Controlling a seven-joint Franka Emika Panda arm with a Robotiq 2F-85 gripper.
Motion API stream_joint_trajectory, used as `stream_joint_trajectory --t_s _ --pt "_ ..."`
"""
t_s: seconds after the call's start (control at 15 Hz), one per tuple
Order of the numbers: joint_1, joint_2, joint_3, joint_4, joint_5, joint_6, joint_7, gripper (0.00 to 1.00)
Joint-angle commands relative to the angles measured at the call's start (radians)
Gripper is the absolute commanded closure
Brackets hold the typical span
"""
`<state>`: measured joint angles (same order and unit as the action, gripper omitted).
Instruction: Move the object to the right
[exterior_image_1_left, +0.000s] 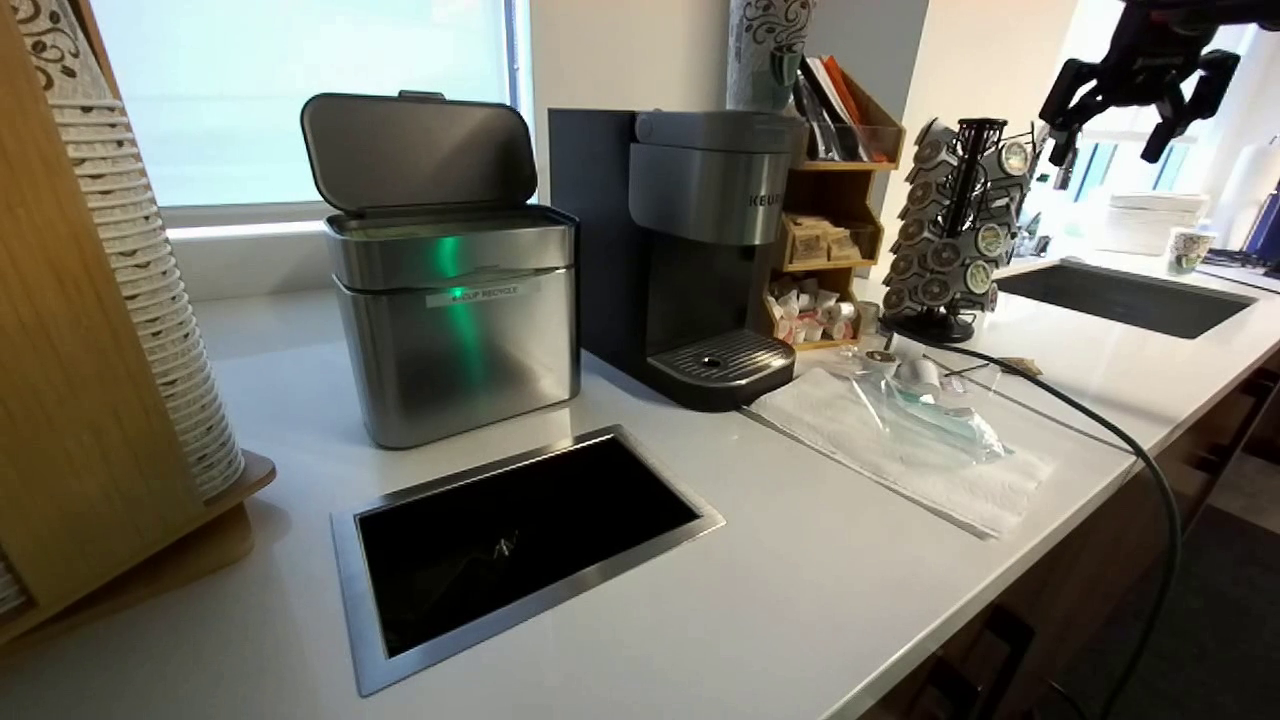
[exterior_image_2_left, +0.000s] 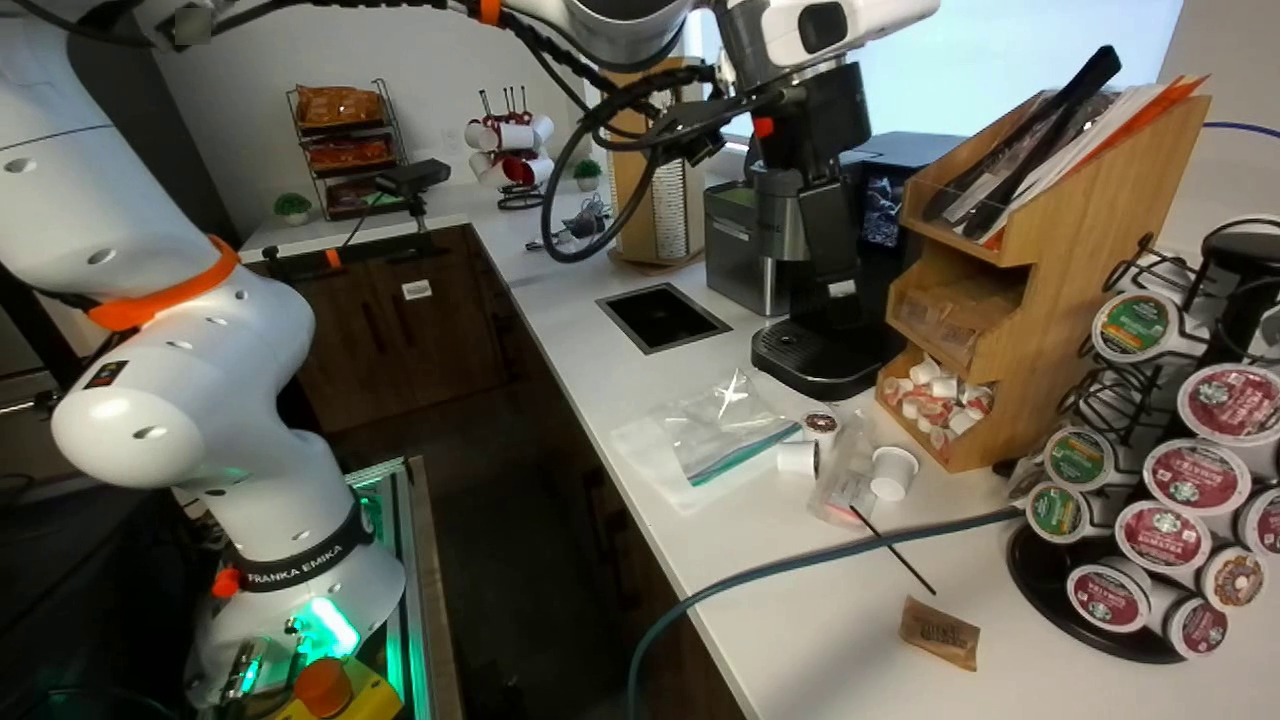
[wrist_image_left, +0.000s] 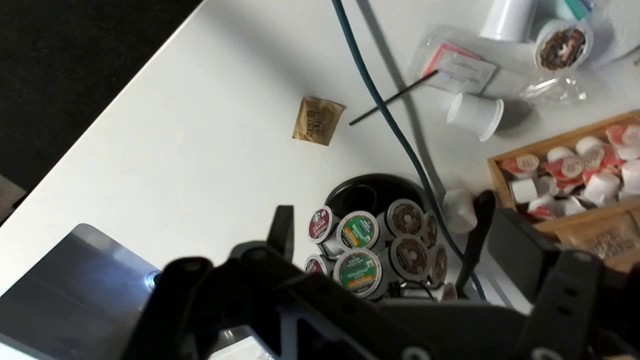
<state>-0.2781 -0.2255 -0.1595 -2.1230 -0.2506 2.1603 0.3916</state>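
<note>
Rack (exterior_image_1_left: 964, 188) of dark wire, cylindrical

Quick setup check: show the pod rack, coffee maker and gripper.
Pod rack (exterior_image_1_left: 966, 180), in an exterior view: central post.
Coffee maker (exterior_image_1_left: 700, 200), in an exterior view: steel front.
Gripper (exterior_image_1_left: 1107, 153), in an exterior view: between fingertips.

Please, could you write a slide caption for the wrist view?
Coffee-pod carousel, seen from above, not yet grasped by the open gripper; a brown packet lies on the white counter.

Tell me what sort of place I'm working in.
Likely an office break room or coffee station: a coffee maker, a carousel rack of coffee pods and a steel bin labelled "recycle" stand on the counter.
</note>
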Motion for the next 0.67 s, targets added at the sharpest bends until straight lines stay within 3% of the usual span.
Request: stream_joint_trajectory --t_s 0.0,0.07,0.33,0.4,0.6 --pt "-0.003 0.073 -0.048 0.095 0.108 0.069 -0.019 0.00" --pt "-0.006 0.086 -0.057 0.112 0.113 0.089 -0.032 0.00" --pt "-0.057 0.115 -0.061 0.152 -0.156 0.239 0.081 0.00" --pt "-0.036 0.098 -0.070 0.139 -0.064 0.195 0.012 0.00" --pt "-0.048 0.108 -0.071 0.151 -0.124 0.224 0.046 0.00"
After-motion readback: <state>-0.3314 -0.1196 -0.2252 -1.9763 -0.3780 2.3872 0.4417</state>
